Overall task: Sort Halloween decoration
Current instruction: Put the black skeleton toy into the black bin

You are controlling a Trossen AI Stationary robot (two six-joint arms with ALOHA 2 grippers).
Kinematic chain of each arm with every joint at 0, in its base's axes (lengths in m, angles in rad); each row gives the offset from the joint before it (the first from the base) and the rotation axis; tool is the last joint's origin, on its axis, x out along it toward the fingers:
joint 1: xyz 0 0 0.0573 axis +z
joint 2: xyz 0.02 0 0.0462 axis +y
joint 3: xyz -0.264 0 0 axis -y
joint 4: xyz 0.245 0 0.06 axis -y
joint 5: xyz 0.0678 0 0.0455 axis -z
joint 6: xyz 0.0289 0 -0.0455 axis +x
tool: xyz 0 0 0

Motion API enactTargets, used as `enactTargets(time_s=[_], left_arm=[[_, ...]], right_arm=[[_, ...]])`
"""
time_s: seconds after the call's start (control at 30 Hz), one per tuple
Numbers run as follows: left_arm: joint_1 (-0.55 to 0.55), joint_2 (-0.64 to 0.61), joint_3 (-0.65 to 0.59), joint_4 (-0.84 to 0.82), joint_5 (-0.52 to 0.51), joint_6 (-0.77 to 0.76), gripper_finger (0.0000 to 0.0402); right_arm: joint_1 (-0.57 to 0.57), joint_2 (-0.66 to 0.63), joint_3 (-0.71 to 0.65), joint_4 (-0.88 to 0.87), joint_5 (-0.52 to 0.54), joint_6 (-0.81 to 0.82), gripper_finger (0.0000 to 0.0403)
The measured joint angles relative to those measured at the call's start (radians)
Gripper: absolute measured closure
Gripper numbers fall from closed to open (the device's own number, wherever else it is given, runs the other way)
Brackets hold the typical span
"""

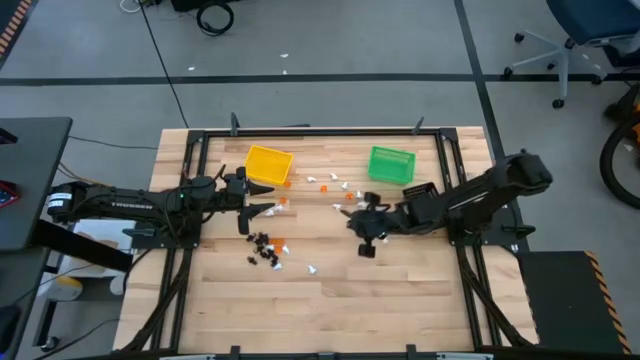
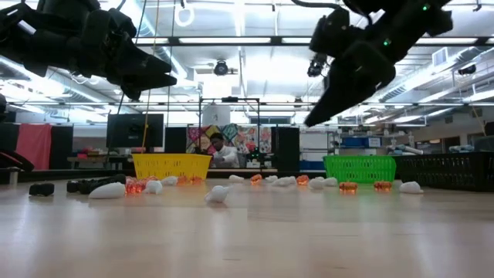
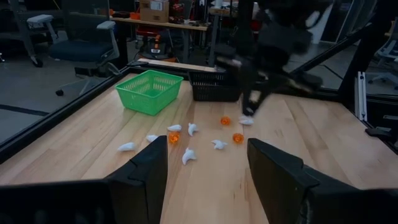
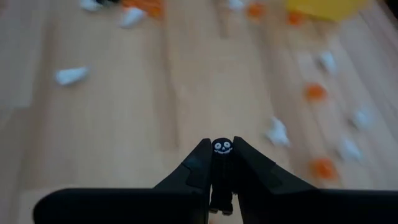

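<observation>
My right end effector (image 4: 222, 163) pinches a black grinning trinket (image 4: 222, 163) only at my fingertips — any jolt could drop it among the loose trinkets below.

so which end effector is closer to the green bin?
Right. The right end effector hangs just in front of the green bin, gripping a black trinket. The left end effector sits across the table, below the yellow bin.

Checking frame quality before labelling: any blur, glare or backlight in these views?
Right wrist view: table and trinkets smeared, only the black trinket in the right gripper is sharp. Low view: ceiling lights backlight both arms into silhouettes. Left wrist view: the other arm blurred. High view: even light, trinkets tiny.
</observation>
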Motion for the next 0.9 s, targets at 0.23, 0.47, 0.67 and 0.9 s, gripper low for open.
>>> enactTargets(time_s=[0.23,0.47,0.67,0.9], left_arm=[[0.0,0.0,0.0,0.0,0.0,0.0,0.0205],[0.0,0.0,0.0,0.0,0.0,0.001,0.0205],[0.0,0.0,0.0,0.0,0.0,0.001,0.0205],[0.0,0.0,0.0,0.001,0.0,0.001,0.0205]], right_arm=[[-0.041,-0.129,0.0,-0.312,0.003,0.206,0.0347],[-0.115,-0.184,0.0,-0.635,-0.024,0.495,0.0347],[-0.192,-0.188,0.0,-0.894,-0.06,0.748,0.0347],[-0.275,-0.188,0.0,-1.006,-0.157,0.813,0.0347]])
